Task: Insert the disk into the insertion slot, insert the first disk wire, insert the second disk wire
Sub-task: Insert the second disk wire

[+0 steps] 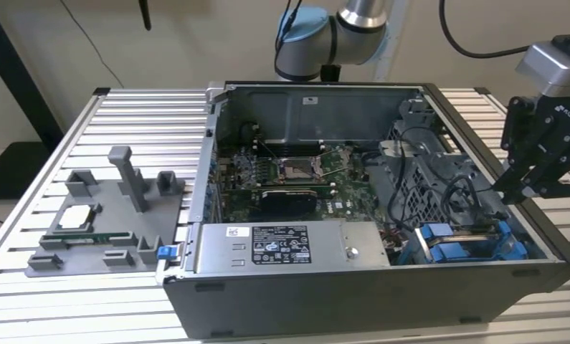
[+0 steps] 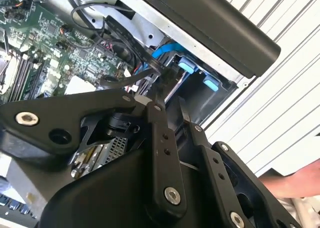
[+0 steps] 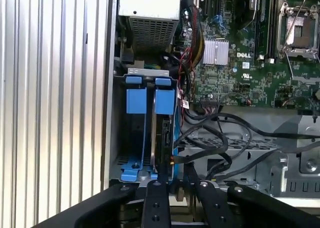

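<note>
Exterior view first: the open computer case [image 1: 361,301] sits on the slatted desk [image 1: 122,115]. Inside it are the motherboard [image 1: 295,172] on the floor, the grey power-supply box [image 1: 285,245] along the near wall, and the insertion slot [image 1: 471,244] with its blue parts in the corner toward the exterior view's right. The gripper [image 1: 507,192] hangs just above that corner. Toward the exterior view's left a grey tray [image 1: 36,271] holds a chip [image 1: 74,217] and a memory stick [image 1: 89,239]. Over to the second wrist view: the gripper [image 2: 172,113] points into the dark slot, with two blue tabs [image 2: 186,64] beyond it and black wires [image 2: 125,78] crossing just ahead. Now the first wrist view: two bays side by side. The disk [image 3: 162,138] stands on edge in its blue carrier in the bay nearer the motherboard, and the neighbouring bay [image 3: 135,138] shows a blue frame and dark space. A black wire [image 3: 210,153] reaches the disk's edge right at the gripper [image 3: 176,180]. The gripper is open, not clamped on it.
</note>
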Controlling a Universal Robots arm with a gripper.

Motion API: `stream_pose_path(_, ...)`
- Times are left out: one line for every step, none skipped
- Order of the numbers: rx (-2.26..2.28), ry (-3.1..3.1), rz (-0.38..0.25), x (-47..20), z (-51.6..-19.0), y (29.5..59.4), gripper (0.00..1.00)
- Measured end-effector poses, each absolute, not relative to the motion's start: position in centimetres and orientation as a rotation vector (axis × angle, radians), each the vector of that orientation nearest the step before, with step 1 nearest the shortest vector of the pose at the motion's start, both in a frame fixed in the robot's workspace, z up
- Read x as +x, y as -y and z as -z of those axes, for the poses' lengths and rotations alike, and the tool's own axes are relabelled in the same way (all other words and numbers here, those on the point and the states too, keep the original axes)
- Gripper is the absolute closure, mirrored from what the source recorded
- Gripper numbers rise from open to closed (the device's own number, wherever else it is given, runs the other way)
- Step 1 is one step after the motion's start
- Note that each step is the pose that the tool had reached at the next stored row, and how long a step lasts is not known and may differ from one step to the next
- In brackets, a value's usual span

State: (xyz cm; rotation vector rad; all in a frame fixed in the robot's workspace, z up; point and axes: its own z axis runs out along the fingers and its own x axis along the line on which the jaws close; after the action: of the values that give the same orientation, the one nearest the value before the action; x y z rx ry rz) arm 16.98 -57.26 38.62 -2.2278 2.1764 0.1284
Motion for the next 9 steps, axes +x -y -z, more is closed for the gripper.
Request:
stream_pose_path(-2.228,-2.176,-0.128,17.00,-38.62,57.26,0.00)
stream_pose_path(-2.228,-2.176,-0.127,17.03,-38.62,57.25,0.00)
stream_pose_path(-2.227,-2.175,-0.127,17.05,-38.62,57.23,0.00)
stream_pose_path(-2.227,-2.175,-0.126,17.09,-38.62,57.22,0.00)
stream_pose_path(-2.227,-2.175,-0.125,17.13,-38.62,57.21,0.00)
stream_pose_path(-2.227,-2.174,-0.125,17.16,-38.62,57.21,0.00)
stream_pose_path(-2.228,-2.174,-0.125,17.21,-38.62,57.21,0.00)
stream_pose_path(-2.228,-2.174,-0.125,17.26,-38.62,57.22,0.00)
stream_pose_path(-2.229,-2.173,-0.125,17.34,-38.63,57.22,0.00)
